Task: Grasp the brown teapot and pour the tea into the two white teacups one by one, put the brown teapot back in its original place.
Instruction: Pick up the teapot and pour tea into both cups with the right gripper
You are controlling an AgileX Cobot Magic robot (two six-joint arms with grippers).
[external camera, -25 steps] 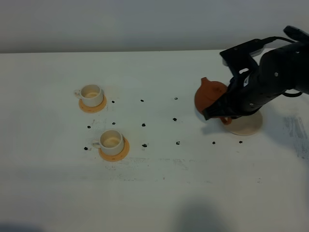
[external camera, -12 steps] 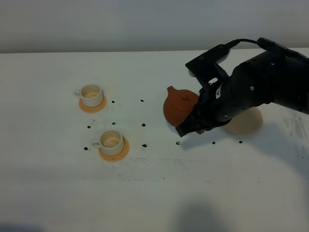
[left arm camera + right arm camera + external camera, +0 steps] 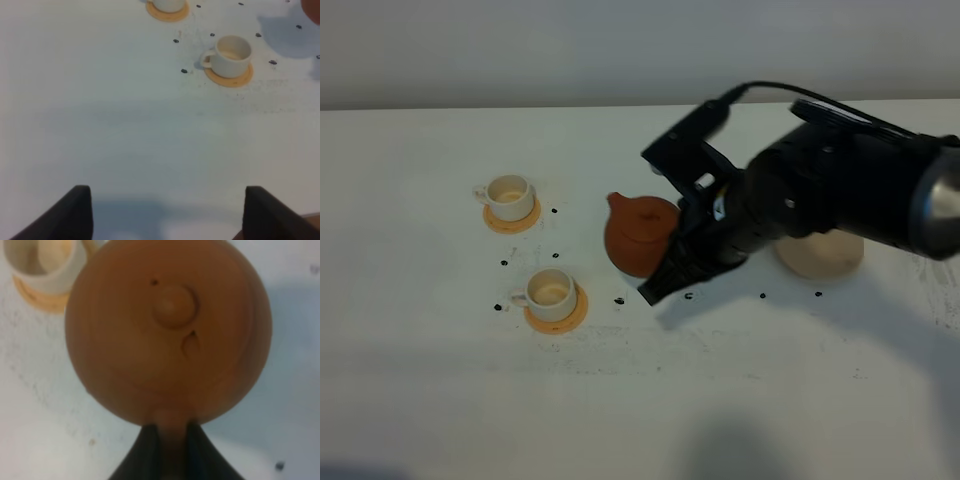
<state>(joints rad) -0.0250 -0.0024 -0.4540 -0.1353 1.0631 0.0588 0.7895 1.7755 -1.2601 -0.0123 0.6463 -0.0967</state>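
Right gripper (image 3: pixel 170 442): black jaws closed narrow on the loop handle of the squat, round reddish-brown clay teapot (image 3: pixel 638 236), the handle almost wholly hidden by the fingers. The pot is held clear of the white table (image 3: pixel 440 400), lid uppermost, its long axis running handle to spout with the short spout towards the far left, between the small cream-white cylindrical cups (farther teacup (image 3: pixel 508 195), nearer teacup (image 3: pixel 551 289), each on a round orange-tan coaster (image 3: pixel 576 308)) and the round flat cream-beige saucer (image 3: pixel 825 260), which the arm partly covers. Left gripper (image 3: pixel 170 215): jaws wide, nothing between, only the tips in frame.
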